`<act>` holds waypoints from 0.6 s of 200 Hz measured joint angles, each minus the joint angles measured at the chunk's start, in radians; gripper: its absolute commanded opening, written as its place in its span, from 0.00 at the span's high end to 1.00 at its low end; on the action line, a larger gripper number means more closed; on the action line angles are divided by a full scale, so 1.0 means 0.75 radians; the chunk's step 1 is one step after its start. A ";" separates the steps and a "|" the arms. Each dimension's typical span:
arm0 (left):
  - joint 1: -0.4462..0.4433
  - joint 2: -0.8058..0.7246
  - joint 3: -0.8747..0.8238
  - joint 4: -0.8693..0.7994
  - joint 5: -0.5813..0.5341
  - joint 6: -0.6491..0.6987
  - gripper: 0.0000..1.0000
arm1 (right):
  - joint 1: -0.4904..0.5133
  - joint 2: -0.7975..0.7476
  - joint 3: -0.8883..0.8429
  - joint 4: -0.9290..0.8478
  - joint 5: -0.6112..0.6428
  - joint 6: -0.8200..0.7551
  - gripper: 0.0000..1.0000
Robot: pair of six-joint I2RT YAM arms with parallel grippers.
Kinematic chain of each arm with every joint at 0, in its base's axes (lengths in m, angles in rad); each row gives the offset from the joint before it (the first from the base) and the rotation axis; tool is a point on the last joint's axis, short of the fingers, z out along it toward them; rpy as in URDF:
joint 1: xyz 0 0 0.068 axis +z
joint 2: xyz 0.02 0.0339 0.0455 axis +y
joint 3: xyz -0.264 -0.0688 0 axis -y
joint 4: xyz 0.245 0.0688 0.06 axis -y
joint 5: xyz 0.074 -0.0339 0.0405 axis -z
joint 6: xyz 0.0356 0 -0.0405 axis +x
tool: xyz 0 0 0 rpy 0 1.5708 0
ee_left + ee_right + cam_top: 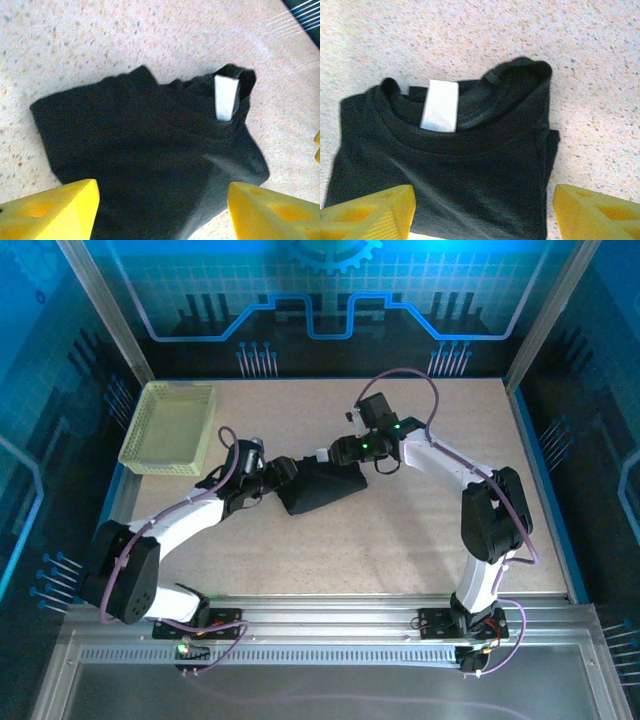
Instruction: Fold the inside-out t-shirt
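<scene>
**Operator:** Where is the shirt [322, 488]?

**Technician:** It lies on the table [400, 540] near the middle, a little toward the left edge. It is well apart from the basket [168, 427] in the far left corner.

**Operator:** What condition is it in?

**Technician:** It is gathered into a compact, layered bundle. In the right wrist view the collar faces up with the white tag [440, 106] exposed, and one side edge is stacked fairly square. In the left wrist view the outline is less regular, with one corner bulging.

**Operator:** What is the left gripper [162, 200] doing?

**Technician:** It is released. The fingers stand wide apart above the bundle's left end and no fabric is pinched.

**Operator:** And the right gripper [484, 200]?

**Technician:** It is also released. The fingers straddle the collar end with nothing clamped between them.

**Operator:** How far along is the task?

**Technician:** In my judgement the main folds are done, because the shirt occupies a small part of the table and no sleeve is spread out. What is likely left is to square the uneven edge if required and then back both arms clear. I cannot tell from these views whether the layers underneath lie flat.
</scene>
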 measured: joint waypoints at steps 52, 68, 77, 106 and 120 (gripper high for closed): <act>-0.038 0.229 -0.063 0.056 0.062 -0.072 0.48 | -0.005 0.142 -0.080 -0.017 0.016 0.021 0.23; -0.045 0.275 -0.063 0.094 0.076 -0.083 0.55 | -0.009 0.178 -0.084 -0.012 0.008 0.039 0.25; -0.045 0.288 -0.063 0.111 0.079 -0.091 0.59 | -0.012 0.189 -0.089 -0.001 -0.011 0.051 0.28; -0.045 0.333 -0.043 0.143 0.097 -0.089 0.66 | -0.033 0.209 -0.105 0.042 -0.093 0.100 0.46; -0.045 0.353 -0.030 0.152 0.102 -0.089 0.66 | -0.044 0.216 -0.109 0.056 -0.119 0.115 0.59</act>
